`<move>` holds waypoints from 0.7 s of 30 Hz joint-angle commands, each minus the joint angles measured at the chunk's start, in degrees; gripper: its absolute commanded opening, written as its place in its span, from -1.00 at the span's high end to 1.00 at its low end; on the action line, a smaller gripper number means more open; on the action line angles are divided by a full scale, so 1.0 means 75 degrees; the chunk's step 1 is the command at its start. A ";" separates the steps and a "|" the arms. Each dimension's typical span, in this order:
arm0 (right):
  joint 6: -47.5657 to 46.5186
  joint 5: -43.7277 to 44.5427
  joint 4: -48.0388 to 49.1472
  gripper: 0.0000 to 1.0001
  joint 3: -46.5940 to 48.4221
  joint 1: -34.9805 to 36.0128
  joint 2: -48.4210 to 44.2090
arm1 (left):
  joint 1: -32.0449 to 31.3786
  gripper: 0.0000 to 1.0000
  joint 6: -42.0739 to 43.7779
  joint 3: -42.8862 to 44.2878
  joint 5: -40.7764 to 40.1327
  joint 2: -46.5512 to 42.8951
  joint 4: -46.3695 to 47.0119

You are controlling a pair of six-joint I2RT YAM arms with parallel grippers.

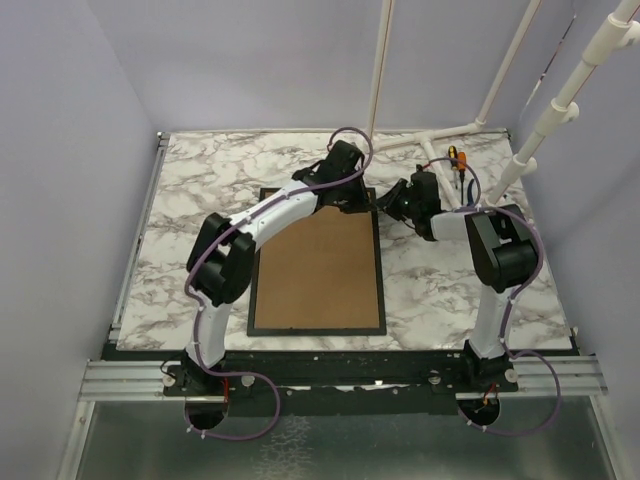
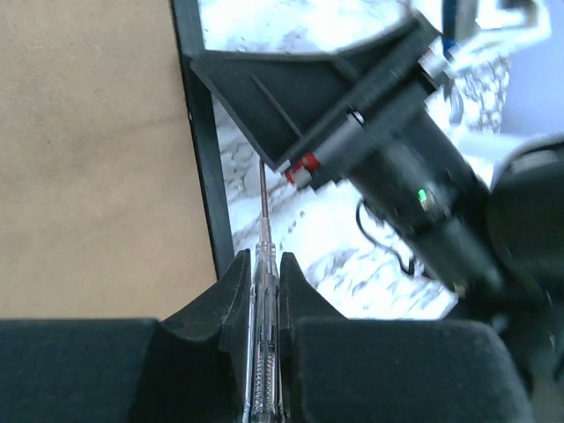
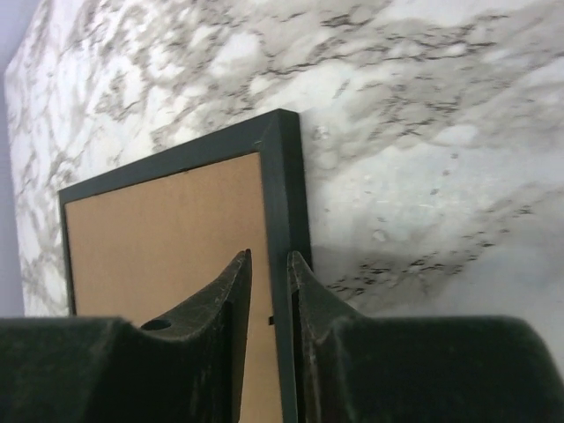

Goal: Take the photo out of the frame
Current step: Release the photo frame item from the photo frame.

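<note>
frame (image 1: pixel 318 272) face-down on marble table (image 1: pixel 430 290)

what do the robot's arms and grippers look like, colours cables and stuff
The left arm and right arm have white links, black joints and purple cables looping alongside. The left gripper and right gripper have matte black curved fingers. A green light glows on the right gripper's body.

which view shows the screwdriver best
Left wrist: the clear-handled screwdriver sits centre, clamped in the left gripper, its shaft running along the frame. In the top view it's too small to make out; the right wrist view misses it.
</note>
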 commanded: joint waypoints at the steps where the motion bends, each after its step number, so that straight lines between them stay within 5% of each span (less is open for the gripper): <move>1: -0.0434 -0.0904 -0.0290 0.50 -0.0057 -0.0006 -0.0400 | 0.0202 1.00 0.1013 -0.0427 0.0370 -0.1443 0.0280; 5: -0.0586 -0.1390 -0.0070 0.39 -0.0261 -0.0171 -0.0598 | 0.0851 1.00 0.1150 -0.1129 0.1208 -0.1995 0.0438; 12: -0.1210 -0.1036 -0.0815 0.15 -0.0823 -0.0230 -0.1922 | 0.1034 1.00 0.1738 -0.2666 0.0742 -0.3443 0.0941; 21: -0.1903 0.0571 -0.3208 -0.12 -0.1293 -0.0231 -0.4683 | -0.0789 1.00 0.1421 -0.3867 -0.1653 -0.3702 0.2191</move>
